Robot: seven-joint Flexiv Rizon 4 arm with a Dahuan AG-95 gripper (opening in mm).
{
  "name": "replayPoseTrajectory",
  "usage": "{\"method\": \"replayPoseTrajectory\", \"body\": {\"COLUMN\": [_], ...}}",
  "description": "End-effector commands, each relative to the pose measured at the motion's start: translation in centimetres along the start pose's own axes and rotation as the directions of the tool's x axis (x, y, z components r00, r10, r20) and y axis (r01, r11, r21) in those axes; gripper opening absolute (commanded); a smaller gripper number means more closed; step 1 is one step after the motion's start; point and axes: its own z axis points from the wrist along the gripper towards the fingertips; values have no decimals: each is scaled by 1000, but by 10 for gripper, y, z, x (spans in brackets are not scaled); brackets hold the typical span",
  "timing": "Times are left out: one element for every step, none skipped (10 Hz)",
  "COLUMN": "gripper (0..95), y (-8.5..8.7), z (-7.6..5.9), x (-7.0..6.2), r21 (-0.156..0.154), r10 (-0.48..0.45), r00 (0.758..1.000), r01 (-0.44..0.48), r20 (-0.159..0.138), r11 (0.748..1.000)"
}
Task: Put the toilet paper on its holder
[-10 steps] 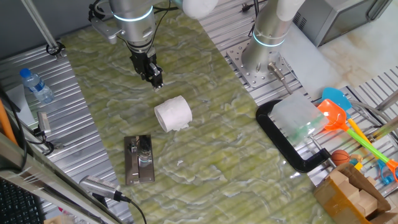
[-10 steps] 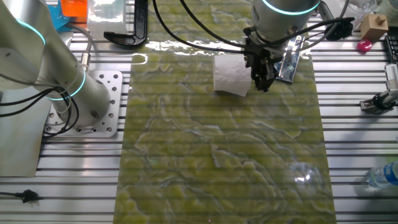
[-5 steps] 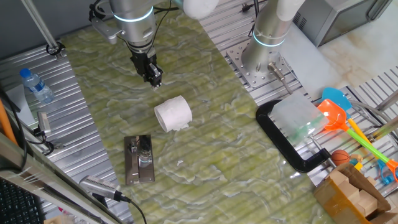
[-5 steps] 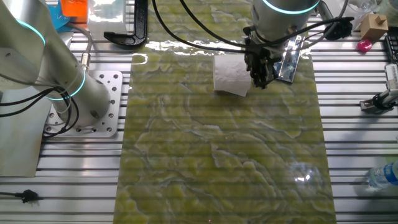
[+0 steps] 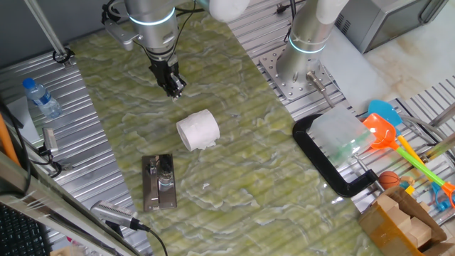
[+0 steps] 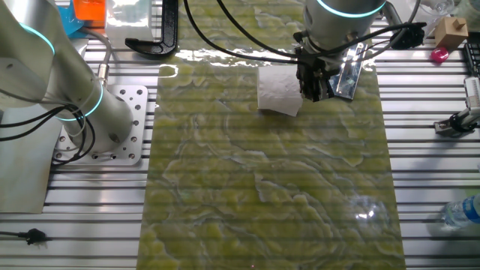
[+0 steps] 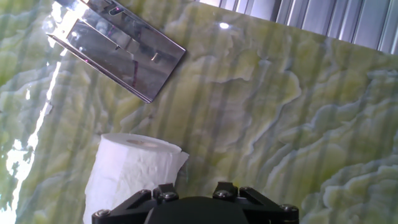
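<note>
Fingers (image 5: 173, 88) look slightly apart, holding nothing, hovering above the bench (image 5: 234, 142). Toilet paper (image 5: 197, 130) lies on its side just beside them, apart from the holder (image 5: 159, 183) (lying flat). Spread first, drop squarely across the roll, grip gently.

No text, label, brand, number or sign can be read on anything in these views.

Green marbled mat (image 5: 234, 163) covers the ribbed metal table (image 5: 85, 142). On the mat, the toilet paper (image 5: 197, 130) lies on its side, the holder (image 5: 158, 183) near it. A black clamp (image 5: 323, 160) sits at the mat's edge.
</note>
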Motion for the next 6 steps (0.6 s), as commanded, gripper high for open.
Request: {"method": "replayPoseTrajectory", "body": {"gripper": [0,0,0,0,0,0], "y": [0,0,0,0,0,0], "z": [1,1,1,1,1,1], "x": [0,0,0,0,0,0], "r21": [-7,-7,-6,-3,-3,-3], "r10": [17,16,5,12,10,6], "r00": [1000,1000,1000,1000,1000,1000], "r01": [-17,-16,-5,-12,-10,-6], "r20": [3,2,2,2,2,2], "r11": [1000,1000,1000,1000,1000,1000]}}
